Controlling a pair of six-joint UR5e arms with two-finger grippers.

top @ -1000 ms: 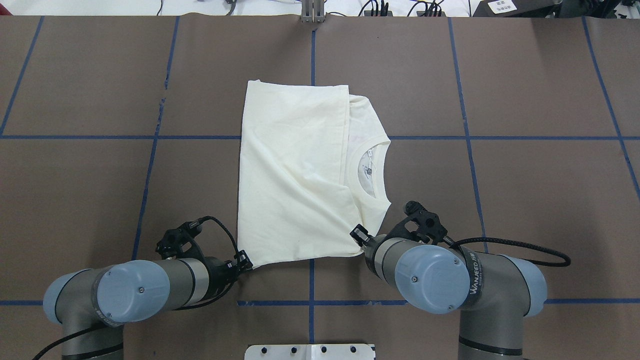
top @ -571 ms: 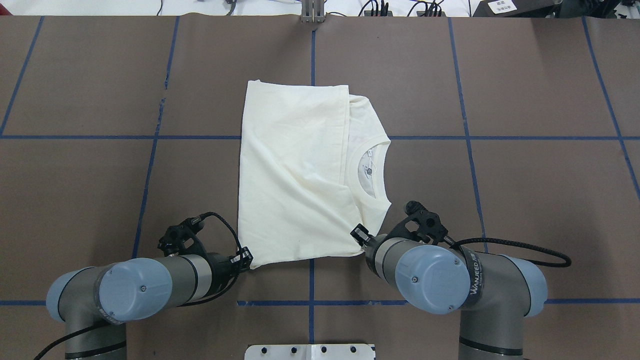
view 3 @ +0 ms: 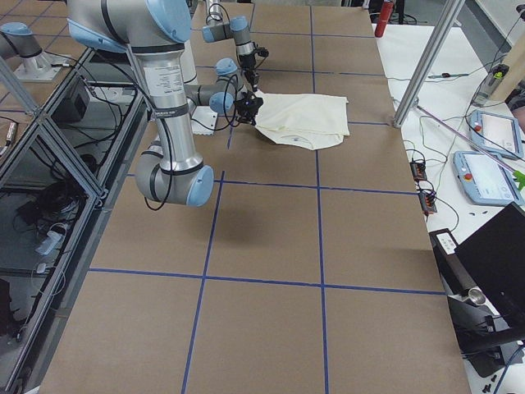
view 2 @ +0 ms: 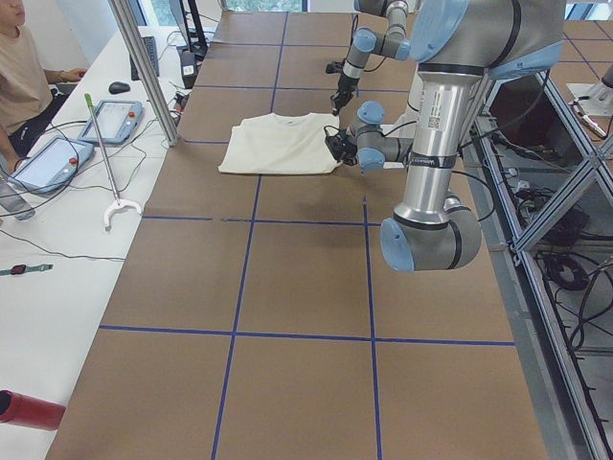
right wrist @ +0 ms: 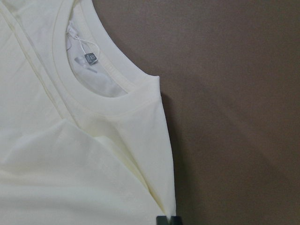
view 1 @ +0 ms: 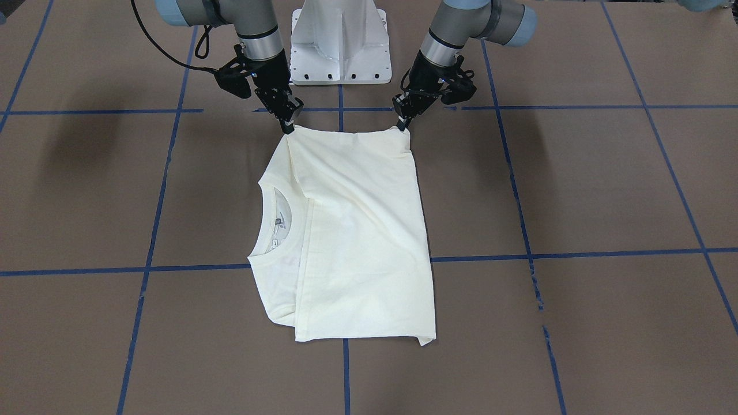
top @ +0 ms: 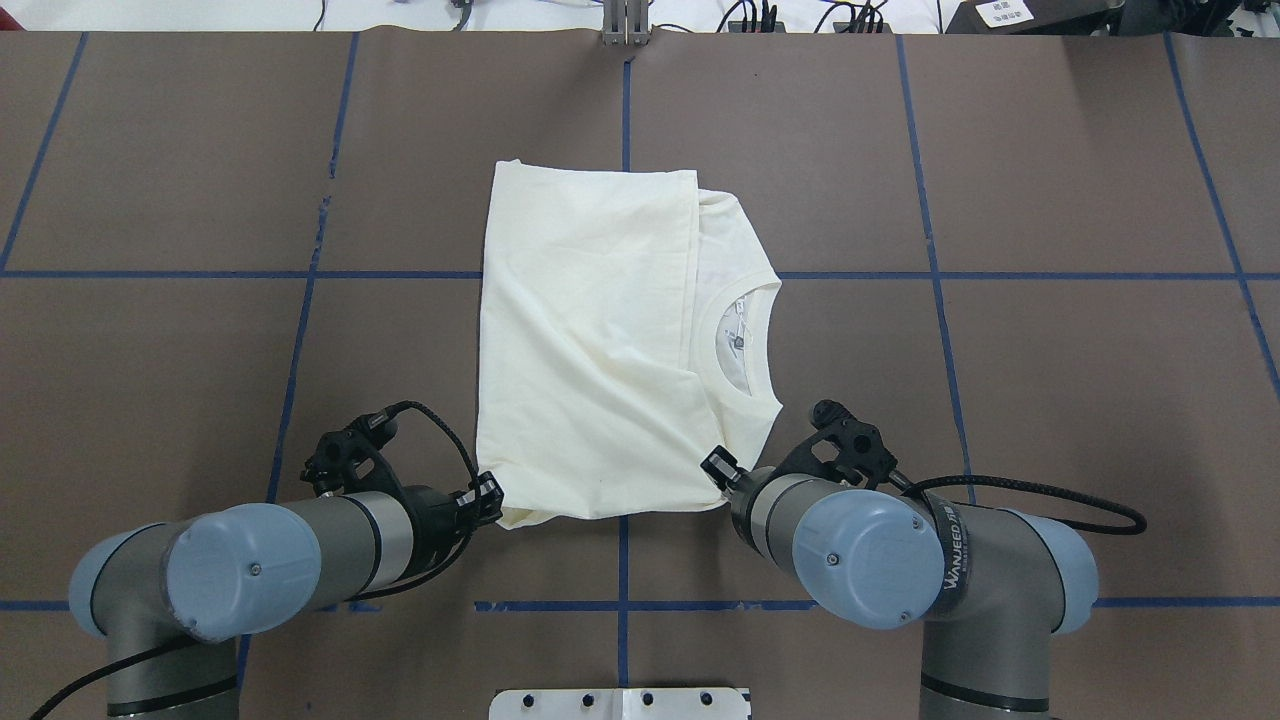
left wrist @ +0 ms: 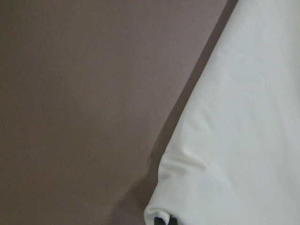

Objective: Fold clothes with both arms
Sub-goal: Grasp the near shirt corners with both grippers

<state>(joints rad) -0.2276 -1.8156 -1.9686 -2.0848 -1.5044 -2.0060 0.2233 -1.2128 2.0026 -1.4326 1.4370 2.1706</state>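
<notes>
the cream, long-sleeved cotton t-shirt (top: 585,340) is lying folded into a rough rectangle on the brown table with blue tape grid lines (top: 1050,400). it is sitting near the table's middle, just in front of the robot. its ribbed round collar (right wrist: 105,105) is pointing toward the robot's right side, with a small label showing inside it, and a folded-over panel is covering the rest of the garment.

the black two-finger left gripper (top: 492,506) is pinching the near left corner of the cloth, with its jaws drawn narrow on the fabric. that corner is sitting slightly raised and is curling under, and in the left wrist view it is showing as a rolled edge above the brown surface. the black two-finger right gripper (top: 722,478) is clamping the near right corner, just beside the shoulder next to the collar, its dark fingertips (right wrist: 162,221) meeting on the hem.

in the front-facing view the near edge is stretching between the two grippers, and creases are running diagonally across the panel from the right gripper's corner. the far edge is resting flat on the table. the white metal pedestal base (view 1: 340,40) is standing behind the held edge, on the robot's side.
</notes>
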